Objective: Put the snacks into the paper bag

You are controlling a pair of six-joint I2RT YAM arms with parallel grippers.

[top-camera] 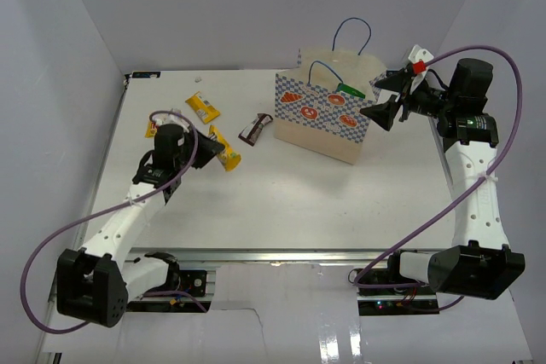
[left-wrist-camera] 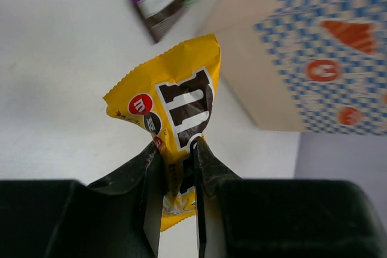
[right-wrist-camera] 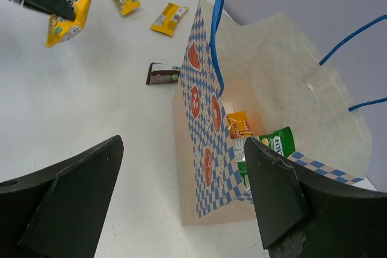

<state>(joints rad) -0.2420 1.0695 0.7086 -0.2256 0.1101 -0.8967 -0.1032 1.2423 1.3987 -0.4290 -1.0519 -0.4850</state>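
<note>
My left gripper (top-camera: 203, 147) is shut on a yellow candy pack (top-camera: 224, 154), gripping its end (left-wrist-camera: 181, 104) well above the table, left of the paper bag (top-camera: 328, 121). A second yellow pack (top-camera: 202, 107) and a third (top-camera: 154, 124) lie at the far left. A dark brown bar wrapper (top-camera: 256, 128) lies beside the bag's left side. My right gripper (top-camera: 386, 101) is open and empty, its jaws astride the bag's right front corner (right-wrist-camera: 205, 125). Inside the bag lie an orange-yellow pouch (right-wrist-camera: 240, 126) and a green-yellow bag (right-wrist-camera: 279, 142).
The bag's blue cord handles (top-camera: 351, 33) stand up above its open mouth. White walls close in the table (top-camera: 281, 202) at left, back and right. A purple cable (top-camera: 478, 66) loops over the right arm.
</note>
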